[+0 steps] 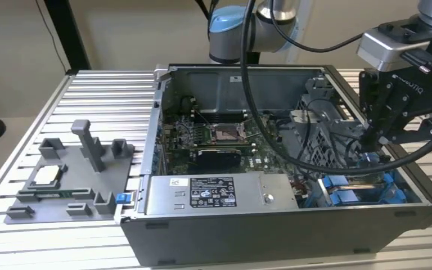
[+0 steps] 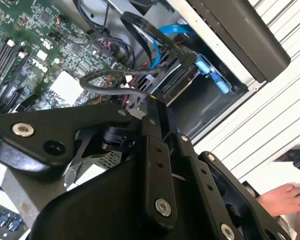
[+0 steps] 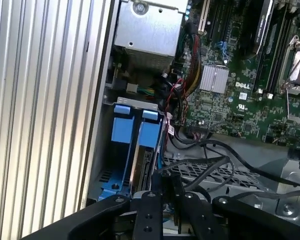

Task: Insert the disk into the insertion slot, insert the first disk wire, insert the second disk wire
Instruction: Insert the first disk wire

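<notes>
**Disk seated; pincer holding wire**

The pincer (image 1: 371, 142) hangs over the open computer case (image 1: 276, 236), clenched on a black disk wire (image 2: 110, 73) (the wire loops away toward the motherboard (image 2: 40, 45)). Just below it the disk (image 3: 141, 162) sits in the insertion slot (image 3: 135, 102), its blue carrier between the slot's rails.

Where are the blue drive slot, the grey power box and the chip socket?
insertion slot (image 3: 122, 131), first wrist view, on a blue plastic rail.
power-supply box (image 1: 212, 193), exterior view, on its top label.
processor socket (image 1: 224, 133), exterior view, on its middle.
</notes>
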Robot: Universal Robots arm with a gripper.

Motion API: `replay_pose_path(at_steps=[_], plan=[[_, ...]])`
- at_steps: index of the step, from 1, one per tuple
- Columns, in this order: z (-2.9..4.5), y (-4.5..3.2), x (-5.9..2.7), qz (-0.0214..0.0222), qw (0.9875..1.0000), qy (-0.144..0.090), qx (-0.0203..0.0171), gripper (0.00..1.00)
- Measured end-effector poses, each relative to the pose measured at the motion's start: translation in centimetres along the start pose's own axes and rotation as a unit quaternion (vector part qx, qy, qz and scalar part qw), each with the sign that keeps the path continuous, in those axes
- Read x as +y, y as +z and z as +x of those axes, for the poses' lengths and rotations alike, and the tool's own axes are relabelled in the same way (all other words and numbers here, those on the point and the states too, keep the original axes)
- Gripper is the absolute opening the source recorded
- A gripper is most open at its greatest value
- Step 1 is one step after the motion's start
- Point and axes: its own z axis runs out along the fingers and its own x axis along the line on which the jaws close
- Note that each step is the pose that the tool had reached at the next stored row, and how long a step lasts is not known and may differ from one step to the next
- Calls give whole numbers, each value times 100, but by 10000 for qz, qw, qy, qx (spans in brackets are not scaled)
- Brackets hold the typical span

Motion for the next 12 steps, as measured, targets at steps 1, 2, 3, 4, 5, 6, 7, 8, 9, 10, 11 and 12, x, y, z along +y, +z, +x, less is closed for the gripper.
replay_pose_path(at_steps=[1,2,3,4,5,6,7,8,9,10,11,12], plan=[[15,3,-17,-1,10000,0,0,0],[34,8,-29,-1,10000,0,0,0],[47,13,-30,-1,10000,2,0,0],[61,17,-28,-1,10000,8,0,0],[73,21,-26,0,10000,14,0,0],[86,24,-25,0,10000,20,1,0],[100,28,-25,0,10000,25,1,0],[115,33,-23,0,10000,30,1,0],[126,38,-21,0,10000,36,1,0],[135,45,-20,0,10000,45,1,0],[140,54,-19,1,10000,59,1,0],[145,61,-18,1,10000,75,2,0]])
